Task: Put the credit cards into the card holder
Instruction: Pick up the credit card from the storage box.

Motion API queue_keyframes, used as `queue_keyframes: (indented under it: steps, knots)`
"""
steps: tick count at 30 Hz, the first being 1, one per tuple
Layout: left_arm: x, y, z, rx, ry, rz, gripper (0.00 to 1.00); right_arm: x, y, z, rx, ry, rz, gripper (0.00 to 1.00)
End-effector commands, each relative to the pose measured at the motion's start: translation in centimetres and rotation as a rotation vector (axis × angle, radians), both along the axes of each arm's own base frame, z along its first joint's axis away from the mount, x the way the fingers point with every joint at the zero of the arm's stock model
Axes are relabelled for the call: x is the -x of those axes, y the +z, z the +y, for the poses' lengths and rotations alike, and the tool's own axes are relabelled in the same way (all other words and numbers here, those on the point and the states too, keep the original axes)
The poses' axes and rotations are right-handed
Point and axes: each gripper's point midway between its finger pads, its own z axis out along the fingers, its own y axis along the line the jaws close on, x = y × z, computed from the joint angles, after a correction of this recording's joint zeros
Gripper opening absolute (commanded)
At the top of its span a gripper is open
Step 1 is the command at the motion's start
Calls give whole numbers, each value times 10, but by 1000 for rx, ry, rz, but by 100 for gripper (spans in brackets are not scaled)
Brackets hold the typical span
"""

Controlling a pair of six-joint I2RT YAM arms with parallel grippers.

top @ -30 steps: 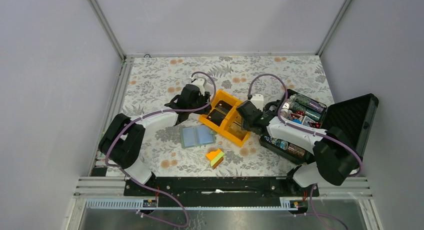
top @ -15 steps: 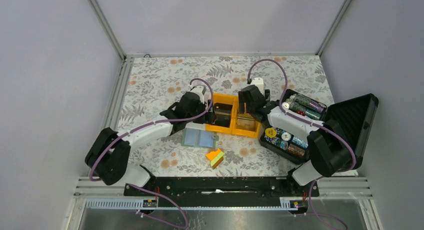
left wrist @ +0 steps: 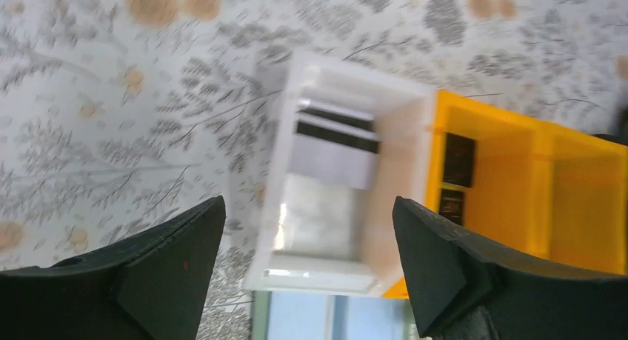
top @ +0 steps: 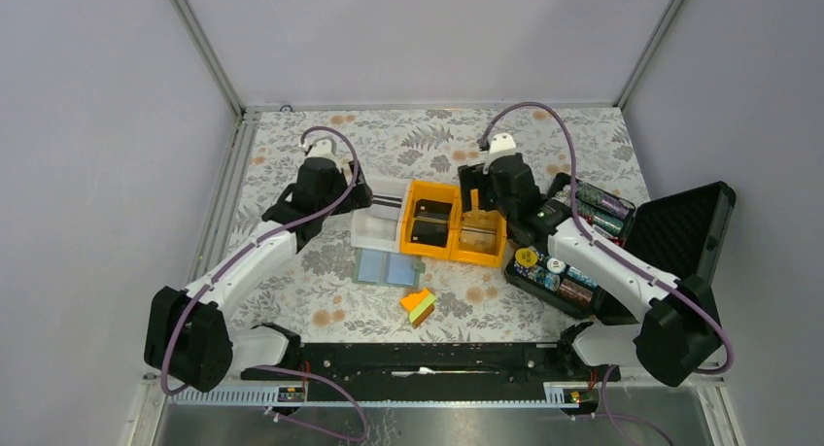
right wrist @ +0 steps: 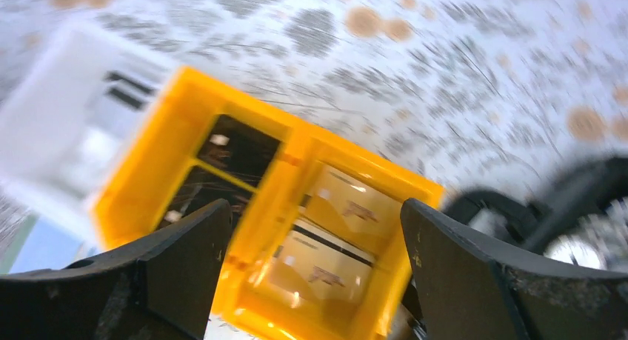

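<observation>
Left claw [left wrist: 309,207]: spread wide, nothing between its fingers, hanging over the white bin.
Right claw [right wrist: 315,207]: spread wide, holding nothing, hanging over the two yellow bins.
White bin [left wrist: 348,77]: on the tabletop [top: 291,271] straight below the left claw, its side against the nearer yellow bin.
Striped card [left wrist: 333,144]: white with a black stripe, inside the white bin, under the gap of the left claw.
Yellow bins [right wrist: 296,151]: side by side beneath the right claw, the view there blurred.
Black card [right wrist: 237,144]: in the yellow bin next to the white bin, below one finger of the right claw.
Tan card [right wrist: 326,258]: in the other yellow bin, under the gap of the right claw.
Card holder [top: 386,268]: open flat with its light-blue inside up, just beside the near wall of the white bin, below and nearer the arm bases than the left claw, touched by neither claw.
Wedge block [top: 419,306]: nearer the bases than the card holder, well apart from both claws.
Black case [top: 680,227]: lid open, poker chips [top: 554,266] inside, beside the right arm, outward from the right claw.
</observation>
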Motion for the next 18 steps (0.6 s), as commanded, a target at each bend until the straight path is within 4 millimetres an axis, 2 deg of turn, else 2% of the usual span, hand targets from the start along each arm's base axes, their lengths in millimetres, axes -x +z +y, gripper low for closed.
queue_keyframes:
  steps: [1,3,7,11,14,18]
  knots:
    - [-2,-11,13,84,40,-17,86,21,51,88,-46,381,-160,91]
    - [-1,-14,9,126,12,-39,86,28,52,118,-15,486,-180,90]
    - [0,-21,6,162,-21,-73,83,28,39,164,43,592,-162,85]
    - [1,-37,15,157,34,-69,62,24,17,201,141,658,-168,81]
    - [3,-44,22,153,65,-89,55,14,-3,222,223,672,-168,72]
    - [9,-52,27,160,75,-116,47,-1,-27,232,359,659,-188,65]
